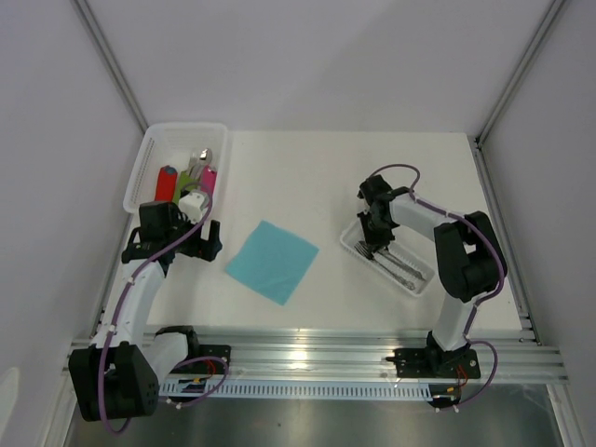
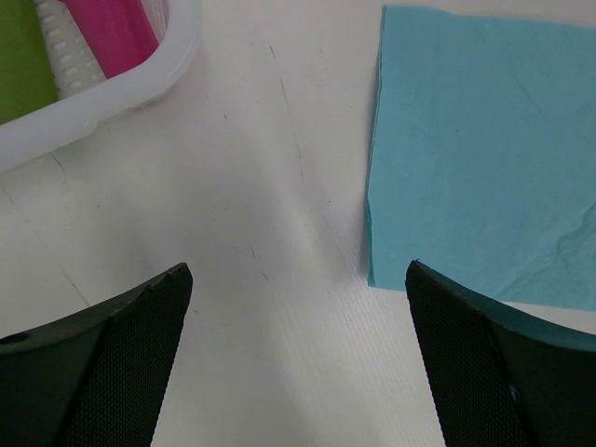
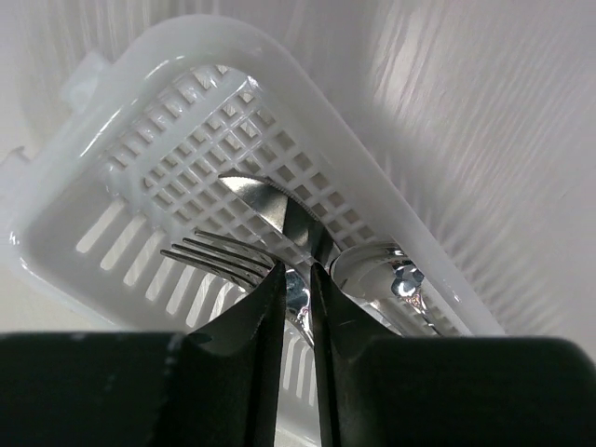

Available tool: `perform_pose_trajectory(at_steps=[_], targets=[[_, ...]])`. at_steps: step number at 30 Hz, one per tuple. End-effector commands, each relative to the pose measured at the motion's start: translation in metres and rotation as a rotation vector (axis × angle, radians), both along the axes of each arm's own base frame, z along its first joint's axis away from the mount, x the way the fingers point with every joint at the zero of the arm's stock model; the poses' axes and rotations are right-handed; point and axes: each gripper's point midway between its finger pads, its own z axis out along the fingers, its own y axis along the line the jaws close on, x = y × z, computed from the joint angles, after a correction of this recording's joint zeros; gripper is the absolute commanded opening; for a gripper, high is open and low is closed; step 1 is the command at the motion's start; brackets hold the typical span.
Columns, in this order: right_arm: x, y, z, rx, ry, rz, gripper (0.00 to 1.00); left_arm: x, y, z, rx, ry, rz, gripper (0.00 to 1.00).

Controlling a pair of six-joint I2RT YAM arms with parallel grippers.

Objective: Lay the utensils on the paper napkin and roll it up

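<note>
The teal paper napkin [image 1: 272, 261] lies flat on the table between the arms; it also fills the upper right of the left wrist view [image 2: 484, 149]. My left gripper [image 1: 207, 240] is open and empty just left of the napkin, raised over bare table [image 2: 298, 354]. The utensils [image 1: 396, 264] lie in a small white slotted basket [image 1: 349, 244]. In the right wrist view I see a knife [image 3: 275, 207], a fork [image 3: 214, 253] and a spoon [image 3: 377, 275]. My right gripper [image 3: 296, 272] is inside the basket, its fingers slightly open.
A white bin [image 1: 149, 154] at the back left holds red [image 1: 166, 183], green [image 1: 191, 175] and pink [image 1: 210, 179] rolled napkins; its rim [image 2: 121, 98] shows in the left wrist view. Walls stand on three sides. The right basket's wall [image 3: 186, 47] rings the right gripper.
</note>
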Motion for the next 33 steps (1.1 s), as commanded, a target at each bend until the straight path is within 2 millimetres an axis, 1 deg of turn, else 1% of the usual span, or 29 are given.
perform_pose_trajectory(at_steps=[1, 4, 6, 7, 8, 10, 11, 15, 19, 21, 25, 27, 28, 29, 31, 32, 33], targets=[[0.041, 0.004, 0.009, 0.026, -0.12, -0.067, 0.2, 0.002, 0.004, 0.002, 0.011, -0.014, 0.007, 1.0], [0.035, 0.004, 0.012, 0.02, -0.105, -0.04, 0.23, 0.002, 0.005, -0.001, 0.015, -0.01, 0.012, 0.99], [0.026, -0.003, 0.012, -0.01, -0.086, -0.035, 0.25, 0.002, 0.005, -0.001, 0.017, -0.012, 0.009, 0.99], [0.024, -0.005, 0.016, -0.015, -0.093, -0.033, 0.26, 0.002, 0.004, -0.002, 0.013, -0.009, 0.007, 1.0], [0.017, -0.011, 0.016, -0.036, -0.077, -0.027, 0.27, 0.002, 0.004, -0.002, 0.012, -0.009, 0.008, 0.99], [0.01, -0.014, 0.019, -0.042, -0.069, -0.021, 0.28, 0.003, 0.004, -0.001, 0.012, -0.01, 0.006, 0.99], [0.002, -0.016, 0.017, -0.048, -0.045, -0.015, 0.3, 0.003, 0.004, -0.001, 0.01, -0.009, 0.006, 0.99], [-0.012, -0.02, 0.01, -0.06, 0.0, -0.001, 0.32, 0.002, 0.004, -0.003, 0.008, -0.006, 0.007, 0.99], [-0.019, -0.018, 0.007, -0.047, 0.029, 0.01, 0.33, 0.002, 0.003, -0.003, 0.009, -0.005, 0.004, 1.0], [-0.019, -0.016, 0.007, -0.042, 0.033, 0.02, 0.35, 0.003, 0.003, -0.002, 0.01, -0.007, 0.004, 1.0], [-0.021, -0.017, -0.005, -0.054, 0.056, 0.029, 0.36, 0.003, 0.004, -0.003, 0.013, -0.006, 0.007, 1.0], [-0.024, -0.018, -0.013, -0.063, 0.075, 0.031, 0.33, 0.003, 0.005, -0.002, 0.015, -0.01, 0.007, 0.99], [-0.024, -0.018, -0.015, -0.064, 0.08, 0.029, 0.29, 0.002, 0.004, -0.003, 0.014, -0.005, 0.006, 1.0], [-0.025, -0.019, -0.017, -0.068, 0.085, 0.029, 0.21, 0.002, 0.004, -0.003, 0.014, -0.007, 0.006, 1.0], [-0.025, -0.021, -0.017, -0.077, 0.081, 0.03, 0.14, 0.002, 0.004, -0.003, 0.014, -0.007, 0.006, 0.99], [-0.024, -0.022, -0.015, -0.081, 0.075, 0.029, 0.08, 0.003, 0.004, -0.003, 0.014, -0.008, 0.006, 0.99], [-0.023, -0.022, -0.011, -0.085, 0.064, 0.034, 0.05, 0.003, 0.005, -0.004, 0.016, -0.005, 0.008, 1.0]])
